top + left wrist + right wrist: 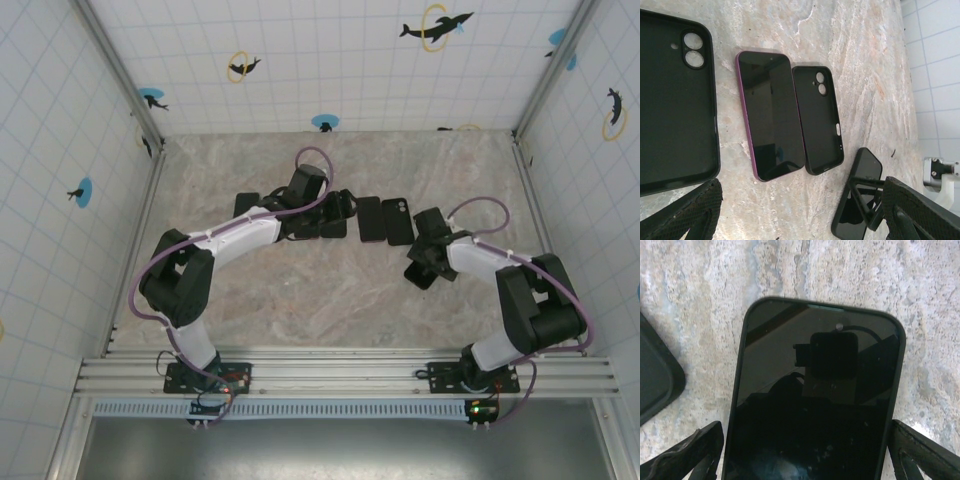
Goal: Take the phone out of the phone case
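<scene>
The phone [815,405] lies screen up on the table [700,300], sitting inside its dark phone case [738,390]. The right gripper [806,427] stands wide, with one finger at 9 o'clock and one at 3 o'clock of the phone, both close to its edges. Whether they touch it, I cannot tell. In the top view this gripper is at about 3 o'clock from the middle of the table. The left gripper [801,185] is also wide and holds nothing. In its wrist view a large empty case [675,100] is at 9 o'clock, a purple phone [771,115] is in the middle, and a small empty case [817,120] is just beside it at 3 o'clock.
</scene>
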Controlling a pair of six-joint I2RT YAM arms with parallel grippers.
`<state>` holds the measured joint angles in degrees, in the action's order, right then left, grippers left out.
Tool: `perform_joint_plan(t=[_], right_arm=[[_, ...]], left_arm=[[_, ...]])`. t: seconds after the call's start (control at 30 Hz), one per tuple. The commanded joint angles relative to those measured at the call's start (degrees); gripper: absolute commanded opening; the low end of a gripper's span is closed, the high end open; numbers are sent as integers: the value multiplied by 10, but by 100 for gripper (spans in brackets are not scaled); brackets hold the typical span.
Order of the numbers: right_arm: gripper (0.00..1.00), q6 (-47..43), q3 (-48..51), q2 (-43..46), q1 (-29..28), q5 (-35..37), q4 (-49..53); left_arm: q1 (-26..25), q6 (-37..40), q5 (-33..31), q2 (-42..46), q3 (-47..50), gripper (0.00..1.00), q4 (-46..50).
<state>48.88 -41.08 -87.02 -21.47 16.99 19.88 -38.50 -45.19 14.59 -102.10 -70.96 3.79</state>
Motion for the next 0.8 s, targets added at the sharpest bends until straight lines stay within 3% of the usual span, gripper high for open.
perform_joint_plan(t=[0.0,0.17,0.43,0.5,0.67,0.77], right_arm=[[86,36,16,-13,-10,-17,84],[86,43,-21,-63,-11,12,132],[87,60,-20,-82,-8,-30,109],[83,61,-14,-83,-4,-37,102],[61,53,-6,-67,8,-43,92],[56,36,-5,-52,18,-39,89]], left_arm=[[5,4,11,2,-10,85,1],[8,1,15,3,-11,84,-7],[11,0,15,12,1,84,-12],[11,0,16,12,1,84,-13],[12,0,19,8,-5,84,-12],[12,0,23,3,-9,83,-12]])
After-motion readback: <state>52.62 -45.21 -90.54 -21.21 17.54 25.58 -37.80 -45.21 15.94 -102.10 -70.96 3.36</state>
